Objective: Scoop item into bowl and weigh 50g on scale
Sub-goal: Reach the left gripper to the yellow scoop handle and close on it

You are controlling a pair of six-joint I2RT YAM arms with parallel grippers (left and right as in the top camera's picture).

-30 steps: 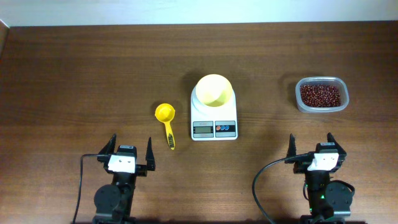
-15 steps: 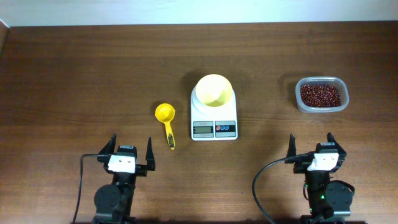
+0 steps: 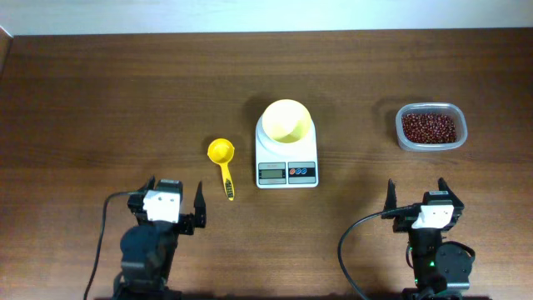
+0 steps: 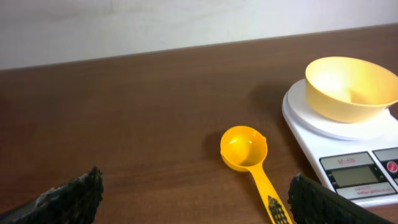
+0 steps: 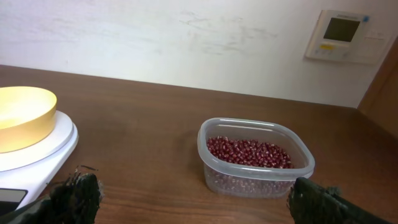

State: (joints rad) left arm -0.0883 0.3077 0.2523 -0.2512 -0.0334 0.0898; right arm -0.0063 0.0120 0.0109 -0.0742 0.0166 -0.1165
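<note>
Logged a slight lift and twist of left gripper within the last half second; fingers wide apart, nothing held. No motion at right gripper, fingers likewise apart. Beans all in clear tub; pale-yellow bowl empty on scale. Probably start of reach for yellow scoop.

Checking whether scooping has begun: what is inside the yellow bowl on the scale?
Nothing: the bowl shows only its bare pale-yellow inside. The beans sit in the clear tub. The scale plate directly under the bowl is covered.
</note>
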